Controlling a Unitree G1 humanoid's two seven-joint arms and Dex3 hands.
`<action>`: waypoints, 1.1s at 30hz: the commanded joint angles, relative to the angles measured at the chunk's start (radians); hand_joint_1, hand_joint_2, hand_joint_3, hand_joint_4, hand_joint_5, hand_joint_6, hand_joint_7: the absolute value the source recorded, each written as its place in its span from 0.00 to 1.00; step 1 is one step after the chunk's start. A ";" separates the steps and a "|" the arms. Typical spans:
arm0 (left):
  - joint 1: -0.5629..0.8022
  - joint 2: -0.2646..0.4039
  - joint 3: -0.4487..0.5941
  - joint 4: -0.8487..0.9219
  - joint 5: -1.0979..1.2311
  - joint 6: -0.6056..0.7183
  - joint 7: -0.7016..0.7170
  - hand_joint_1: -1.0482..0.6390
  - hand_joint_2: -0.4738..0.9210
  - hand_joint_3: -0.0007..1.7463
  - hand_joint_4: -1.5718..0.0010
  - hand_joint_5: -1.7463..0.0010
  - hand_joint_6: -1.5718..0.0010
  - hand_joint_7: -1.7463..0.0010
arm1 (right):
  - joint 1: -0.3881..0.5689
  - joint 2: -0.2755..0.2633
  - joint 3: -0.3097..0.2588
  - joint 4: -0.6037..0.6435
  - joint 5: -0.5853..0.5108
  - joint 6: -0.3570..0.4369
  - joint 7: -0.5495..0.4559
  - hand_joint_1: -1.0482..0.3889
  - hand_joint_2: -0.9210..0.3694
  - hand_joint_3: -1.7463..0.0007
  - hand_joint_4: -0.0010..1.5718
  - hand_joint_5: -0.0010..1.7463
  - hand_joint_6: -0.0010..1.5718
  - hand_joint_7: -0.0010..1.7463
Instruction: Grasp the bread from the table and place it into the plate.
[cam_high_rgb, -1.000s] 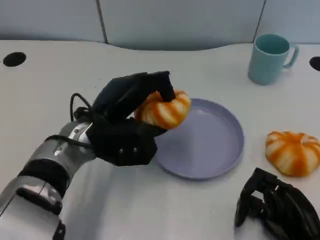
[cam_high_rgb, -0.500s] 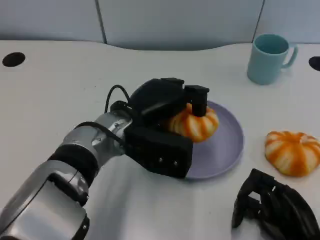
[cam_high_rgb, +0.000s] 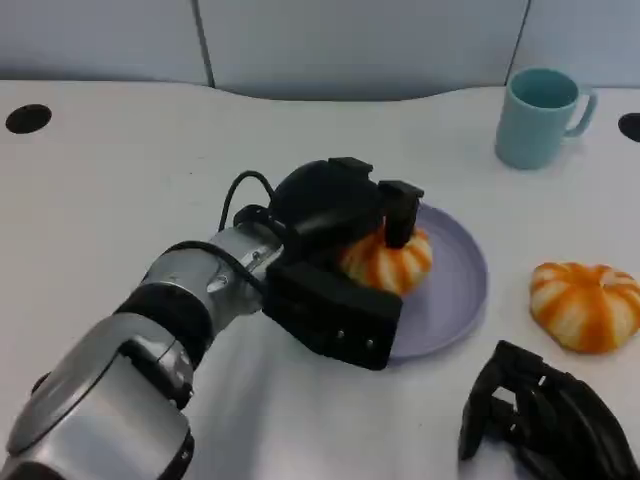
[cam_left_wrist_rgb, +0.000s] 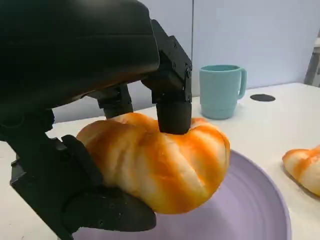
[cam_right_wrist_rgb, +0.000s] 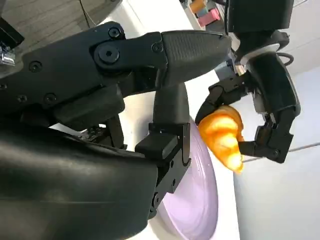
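Head view: left robot hand (cam_high_rgb: 335, 245) grasping glossy ridged bread (cam_high_rgb: 388, 262) over smooth round plate (cam_high_rgb: 455, 290)

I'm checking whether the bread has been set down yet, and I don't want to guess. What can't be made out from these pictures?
- Whether the held bread touches the plate: the left hand covers its underside in the head view; the left wrist view leaves it unclear.
- The right hand: cut by the head view's edge, so its finger state is unclear.
- The second bread: cut off at the left wrist view's edge.
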 joint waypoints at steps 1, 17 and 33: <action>-0.020 -0.005 0.034 0.012 -0.055 -0.007 -0.087 0.45 0.97 0.22 0.60 0.31 0.62 0.56 | 0.009 -0.012 -0.001 -0.014 0.003 0.008 -0.004 0.34 0.00 0.79 0.42 1.00 0.36 0.87; -0.040 0.002 -0.006 -0.005 -0.030 0.120 -0.250 0.20 1.00 0.13 0.99 0.84 0.85 0.98 | 0.008 -0.009 -0.002 -0.014 0.004 0.007 -0.008 0.33 0.00 0.80 0.42 1.00 0.37 0.88; 0.060 0.059 0.198 -0.077 -0.287 0.003 -0.392 0.15 1.00 0.11 0.98 0.89 0.86 0.99 | 0.006 -0.018 -0.010 -0.007 0.000 -0.006 -0.011 0.33 0.00 0.79 0.42 1.00 0.37 0.87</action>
